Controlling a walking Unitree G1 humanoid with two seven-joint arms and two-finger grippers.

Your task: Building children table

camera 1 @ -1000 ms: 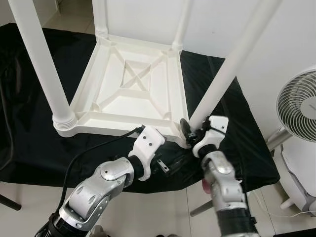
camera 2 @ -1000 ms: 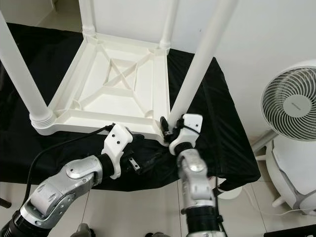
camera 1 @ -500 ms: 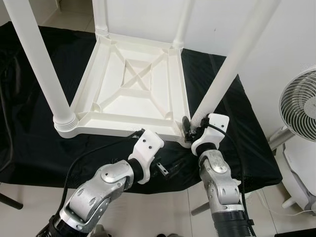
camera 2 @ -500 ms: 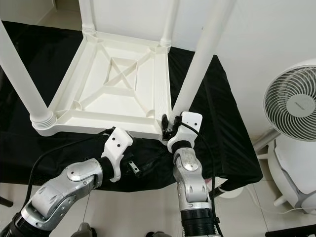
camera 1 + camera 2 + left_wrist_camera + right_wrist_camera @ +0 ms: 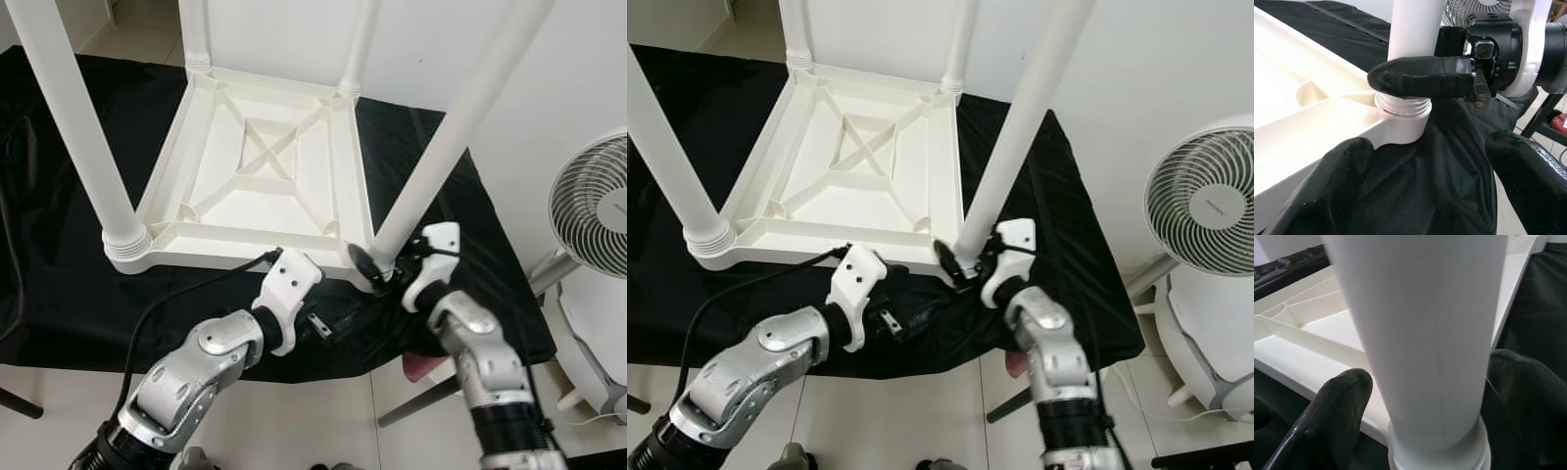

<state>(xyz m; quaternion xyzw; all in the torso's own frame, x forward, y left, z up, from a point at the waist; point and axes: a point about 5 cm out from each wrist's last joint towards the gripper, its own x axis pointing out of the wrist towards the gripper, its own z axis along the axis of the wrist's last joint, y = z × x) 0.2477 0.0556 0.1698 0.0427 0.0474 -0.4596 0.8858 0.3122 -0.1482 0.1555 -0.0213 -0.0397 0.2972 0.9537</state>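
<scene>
A white children's table (image 5: 260, 176) lies upside down on a black cloth (image 5: 59, 284), its legs pointing up. My right gripper (image 5: 377, 264) is open around the base of the near right leg (image 5: 441, 157), just above its threaded socket (image 5: 1403, 110). In the right wrist view the black fingers (image 5: 1327, 421) sit on both sides of that leg (image 5: 1425, 333). My left gripper (image 5: 321, 325) hovers open over the cloth below the same corner, close to the table's front rim. Its spread fingertips (image 5: 1327, 186) hold nothing.
The near left leg (image 5: 73, 127) stands tall at the left, and two far legs rise at the back. A white fan (image 5: 593, 211) stands on the floor to the right. A black cable (image 5: 167, 304) runs off my left wrist. The cloth-covered surface ends just before me.
My right forearm has swung out to the right around the near right leg, its gripper staying at the leg's base. My left gripper has stayed by the corner.
</scene>
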